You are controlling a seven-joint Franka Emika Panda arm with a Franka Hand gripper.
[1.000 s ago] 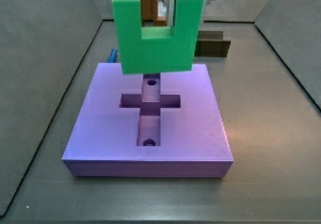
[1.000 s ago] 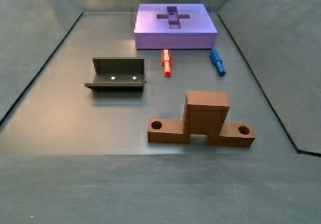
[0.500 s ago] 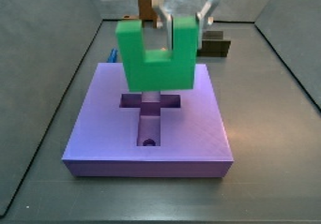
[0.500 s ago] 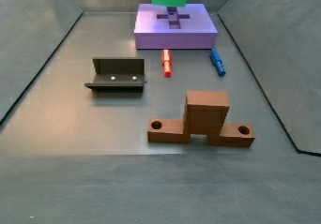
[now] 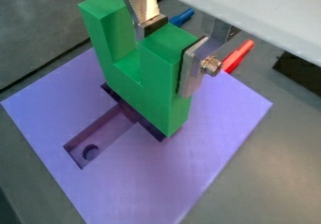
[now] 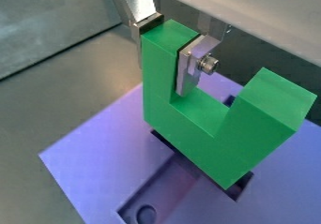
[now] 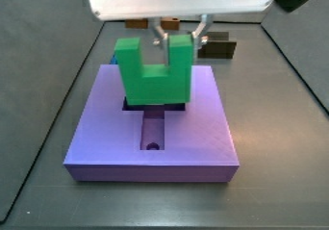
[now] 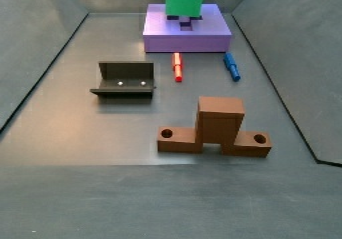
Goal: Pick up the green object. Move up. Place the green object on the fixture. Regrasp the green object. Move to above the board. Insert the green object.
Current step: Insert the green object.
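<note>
In a wrist view the pincer is clamped on one prong of the green object, silver plates pressing its two faces. The block's base sits at the cross-shaped recess of the board, with the recess's long arm and a round hole showing beside it. Whether the base is already inside the slot I cannot tell. If it stands a little off the slot, pushing down would likely jam it on the rim.

In a wrist view from the opposite side the pincer holds the same prong, while the free prong of the green object juts out unsupported. The grip is off-centre, so downward pressure could tilt the block in the plates.

In a side view the pincer holds the green object upright, prongs up, over the middle of the board. It looks square to the cross, though a slight twist would be hard to see.

In a side view from farther off, the green object is held over the board at the far end of the floor. The fixture, a brown wooden piece, a red peg and a blue peg lie well apart from it, no obstacle.
</note>
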